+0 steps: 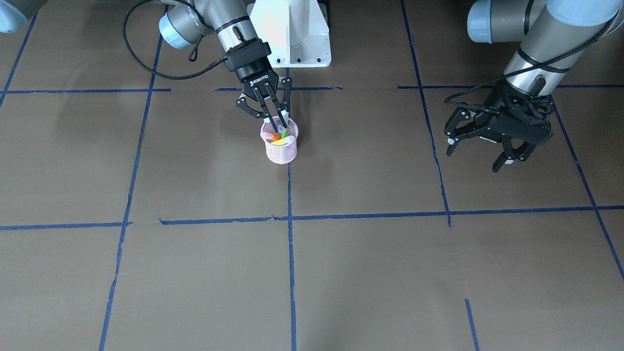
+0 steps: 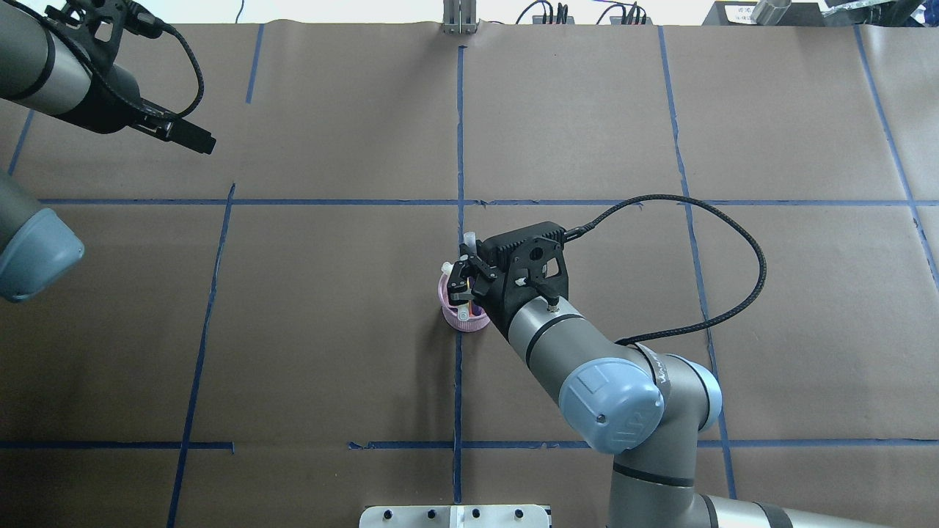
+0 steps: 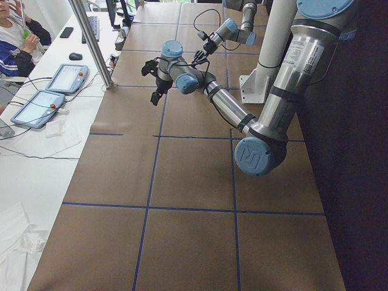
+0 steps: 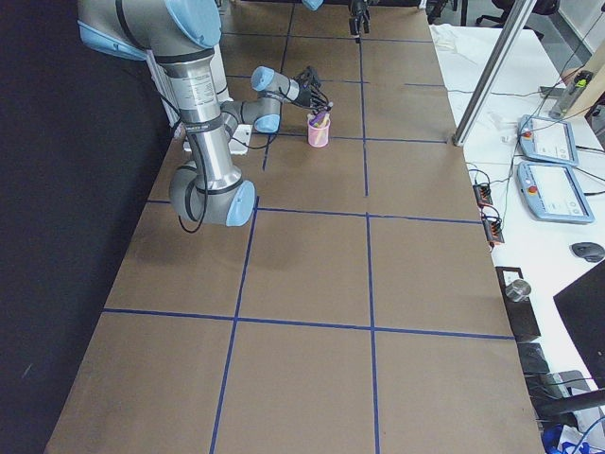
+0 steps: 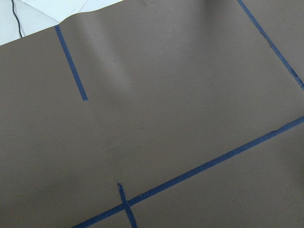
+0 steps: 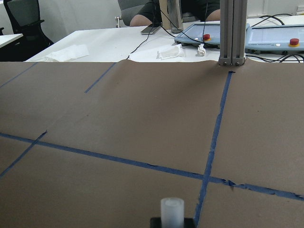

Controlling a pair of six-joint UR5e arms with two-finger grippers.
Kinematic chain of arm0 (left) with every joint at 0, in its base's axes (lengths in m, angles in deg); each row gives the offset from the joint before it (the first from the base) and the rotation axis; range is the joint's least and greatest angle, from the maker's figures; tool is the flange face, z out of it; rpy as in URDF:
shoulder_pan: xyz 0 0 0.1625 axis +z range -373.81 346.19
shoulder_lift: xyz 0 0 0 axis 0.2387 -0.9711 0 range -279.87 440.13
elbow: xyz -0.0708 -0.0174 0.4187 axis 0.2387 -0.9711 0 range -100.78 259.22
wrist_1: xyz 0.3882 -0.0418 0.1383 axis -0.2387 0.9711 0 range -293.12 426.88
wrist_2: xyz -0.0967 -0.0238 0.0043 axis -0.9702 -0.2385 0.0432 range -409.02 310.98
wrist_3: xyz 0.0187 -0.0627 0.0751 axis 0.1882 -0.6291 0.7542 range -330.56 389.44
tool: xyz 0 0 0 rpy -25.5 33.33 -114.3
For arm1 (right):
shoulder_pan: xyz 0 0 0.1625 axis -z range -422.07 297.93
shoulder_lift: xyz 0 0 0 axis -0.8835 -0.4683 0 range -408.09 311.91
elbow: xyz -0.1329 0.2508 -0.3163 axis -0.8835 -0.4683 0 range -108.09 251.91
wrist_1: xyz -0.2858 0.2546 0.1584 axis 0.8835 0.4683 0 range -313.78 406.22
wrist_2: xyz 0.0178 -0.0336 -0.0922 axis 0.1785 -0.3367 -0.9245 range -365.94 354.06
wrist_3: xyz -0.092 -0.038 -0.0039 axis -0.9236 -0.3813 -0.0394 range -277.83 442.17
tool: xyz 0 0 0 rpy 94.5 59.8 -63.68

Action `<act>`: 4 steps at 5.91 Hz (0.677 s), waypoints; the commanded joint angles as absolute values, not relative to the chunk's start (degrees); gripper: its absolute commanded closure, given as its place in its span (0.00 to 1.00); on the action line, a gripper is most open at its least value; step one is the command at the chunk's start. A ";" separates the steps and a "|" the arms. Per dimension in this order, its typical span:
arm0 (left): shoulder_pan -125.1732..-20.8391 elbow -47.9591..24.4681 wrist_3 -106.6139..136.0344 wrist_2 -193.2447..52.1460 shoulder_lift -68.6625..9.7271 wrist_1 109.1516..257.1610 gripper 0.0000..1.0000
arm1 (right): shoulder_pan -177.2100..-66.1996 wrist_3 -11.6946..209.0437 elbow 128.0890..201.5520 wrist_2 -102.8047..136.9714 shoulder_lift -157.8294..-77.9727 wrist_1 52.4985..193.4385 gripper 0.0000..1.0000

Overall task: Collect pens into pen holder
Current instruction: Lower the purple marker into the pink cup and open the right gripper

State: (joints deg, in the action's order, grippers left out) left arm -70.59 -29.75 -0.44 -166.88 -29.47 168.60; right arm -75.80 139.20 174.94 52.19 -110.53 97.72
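The pink mesh pen holder (image 1: pixel 282 152) stands upright near the table's middle, by a blue tape line, and also shows as the pen holder (image 2: pixel 456 320) from overhead. Inside it lean an orange pen (image 1: pixel 276 137) and a purple pen (image 2: pixel 478 312). My right gripper (image 1: pixel 275 120) hangs over the holder's rim, shut on a green pen (image 1: pixel 284 132) that is tilted, with its lower end inside the cup. Its pale cap (image 6: pixel 172 211) shows in the right wrist view. My left gripper (image 1: pixel 475 156) hovers open and holds nothing, far from the holder.
Brown paper with blue tape lines (image 1: pixel 290 243) covers the table. The robot's white base (image 1: pixel 292 34) stands just behind the holder. Beyond the far edge is a white desk with control pendants (image 6: pixel 211 35), and seated people (image 3: pixel 15 42) show in the side view.
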 commanded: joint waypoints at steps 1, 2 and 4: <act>-70.59 -29.24 -0.44 -166.88 -29.47 169.00 0.04 | -75.61 139.13 175.10 51.98 -108.75 97.55 0.00; -70.59 -28.89 -0.27 -166.88 -29.56 169.01 0.04 | -75.70 138.78 175.10 52.07 -108.56 97.46 0.00; -71.46 -28.71 1.05 -166.96 -29.56 168.66 0.04 | -78.05 138.69 176.49 54.60 -108.47 98.33 0.00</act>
